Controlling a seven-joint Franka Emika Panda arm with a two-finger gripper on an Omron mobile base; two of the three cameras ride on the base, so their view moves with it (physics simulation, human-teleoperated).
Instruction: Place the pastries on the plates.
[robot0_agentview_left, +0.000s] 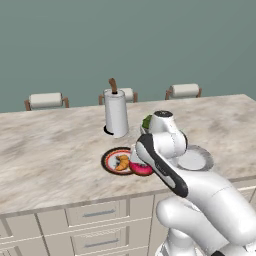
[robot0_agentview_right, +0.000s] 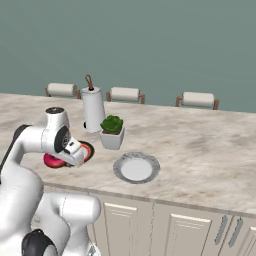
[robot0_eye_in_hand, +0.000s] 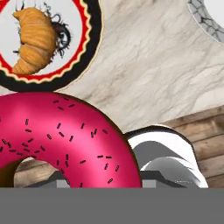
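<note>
- In the left base view, the dark-rimmed plate (robot0_agentview_left: 111, 161) lay on the marble table (robot0_agentview_left: 55, 145) with the croissant (robot0_agentview_left: 121, 162) on its patterned centre; the pink donut (robot0_agentview_left: 140, 168) was held up in the gripper, in front of the plate's right edge, partly behind the arm. The plain plate (robot0_agentview_left: 199, 161) peeked out to the right of the arm.
- The right base view gave the plain plate (robot0_agentview_right: 136, 167) in full, bare, just right of a white pot holding a green plant (robot0_agentview_right: 112, 131). The donut (robot0_agentview_right: 52, 161) showed as a pink sliver under the wrist, and the dark-rimmed plate (robot0_agentview_right: 89, 149) was mostly hidden.
- The hand view brought the donut (robot0_eye_in_hand: 65, 131) up close, sprinkled, directly in front of the tool (robot0_eye_in_hand: 94, 181). The tool's jaws were closed in, gripping the donut. The croissant (robot0_eye_in_hand: 35, 41) lay on the dark-rimmed plate (robot0_eye_in_hand: 89, 39) beyond.
- Counted: two plates, two pastries, one paper towel roll (robot0_agentview_left: 116, 113), three stools (robot0_agentview_left: 46, 100) behind the table.
</note>
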